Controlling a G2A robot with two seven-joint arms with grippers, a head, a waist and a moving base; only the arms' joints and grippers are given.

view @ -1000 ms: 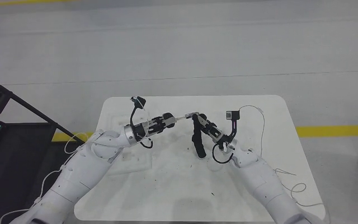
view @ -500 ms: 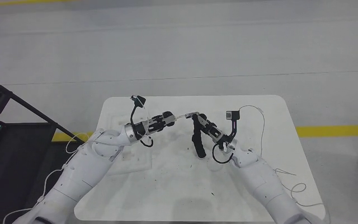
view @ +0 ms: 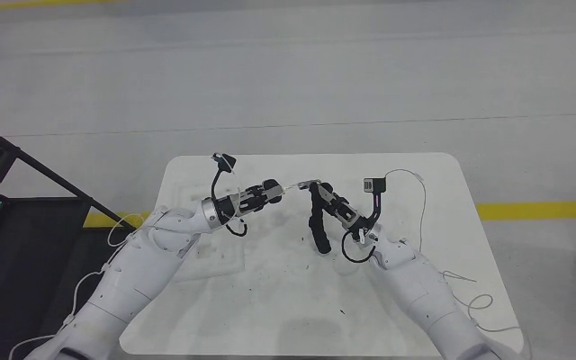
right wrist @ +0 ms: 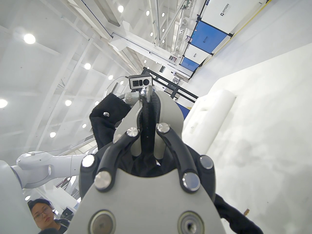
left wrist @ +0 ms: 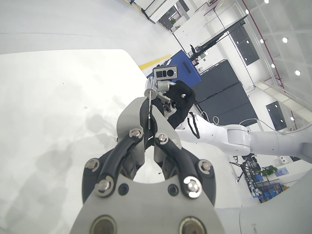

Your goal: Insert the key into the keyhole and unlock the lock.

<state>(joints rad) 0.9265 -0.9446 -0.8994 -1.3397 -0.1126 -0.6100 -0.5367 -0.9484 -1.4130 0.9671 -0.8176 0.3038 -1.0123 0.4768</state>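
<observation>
Seen from above, the left gripper (view: 273, 190) and the right gripper (view: 322, 192) meet in mid-air over the far part of the white table (view: 297, 297). The left gripper is clamped on the key (view: 291, 188) and the right on the lock (view: 309, 184), from which a black strap (view: 318, 229) hangs towards the table. The key's long axis runs left to right, nearly level, with its tip pointing right at the lock and its other end in the left gripper.

In the left wrist view, the left gripper (left wrist: 147, 109) pinches the key (left wrist: 149, 103) flat between its pads. The blade runs straight out from the fingers to the round silver face of the lock (left wrist: 151, 87), meeting it at the keyhole. How deep the blade sits cannot be made out. The black strap (left wrist: 180, 96) bunches just beside the lock, and the table (left wrist: 61, 86) lies well below.

In the right wrist view, the right gripper (right wrist: 146, 99) is closed tight on the lock (right wrist: 132, 96) at its fingertips, with the strap (right wrist: 107, 116) looped off to one side and the table (right wrist: 256, 122) beyond.

The task looks well on. Both pieces are in hand and lined up, and the key is at the keyhole. Seating it fully and turning it appear to remain, and nothing shows the lock sprung.
</observation>
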